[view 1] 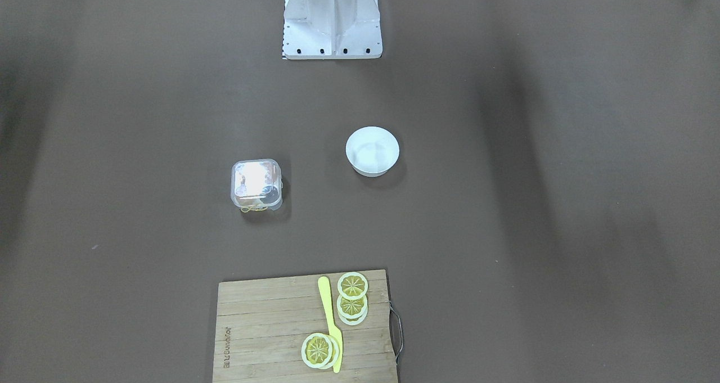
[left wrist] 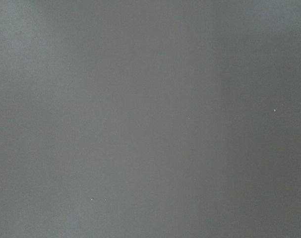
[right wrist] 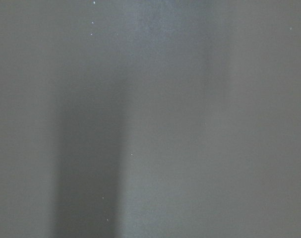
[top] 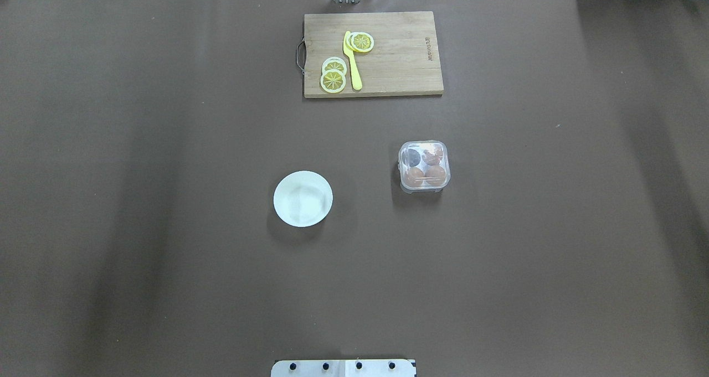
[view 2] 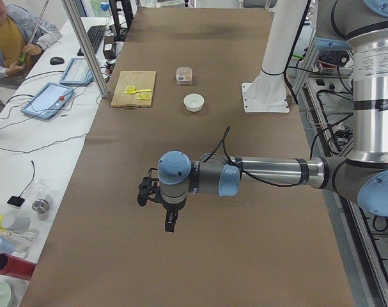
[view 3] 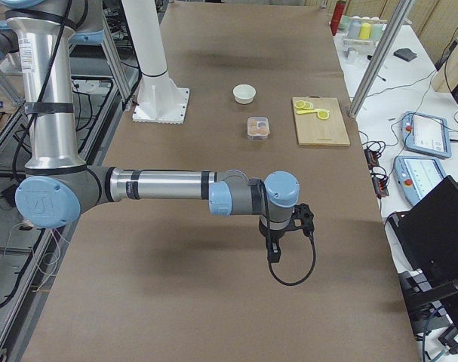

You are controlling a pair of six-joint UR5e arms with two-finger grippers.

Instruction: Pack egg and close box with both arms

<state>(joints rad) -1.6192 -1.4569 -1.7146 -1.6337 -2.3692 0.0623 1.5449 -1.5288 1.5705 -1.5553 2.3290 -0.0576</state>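
Three eggs [top: 435, 175] sat in the closed box [top: 424, 166]. Left gripper [view 2: 170, 224] and right gripper [view 3: 272, 253] hung far off, jaws' state unclear; an unlatched lid might reopen.

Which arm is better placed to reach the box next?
Right, probably. The box sits in the robot's right half, the bowl in its left. Right arm and left arm both hang far from it.

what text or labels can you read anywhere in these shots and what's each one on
Burnt-in brand mark along one edge of the cutting board: one word, too blurred to read.
Printed label on the upright tube of the left arm: several lines, too small to read.
No print shows on the box or the bowl.
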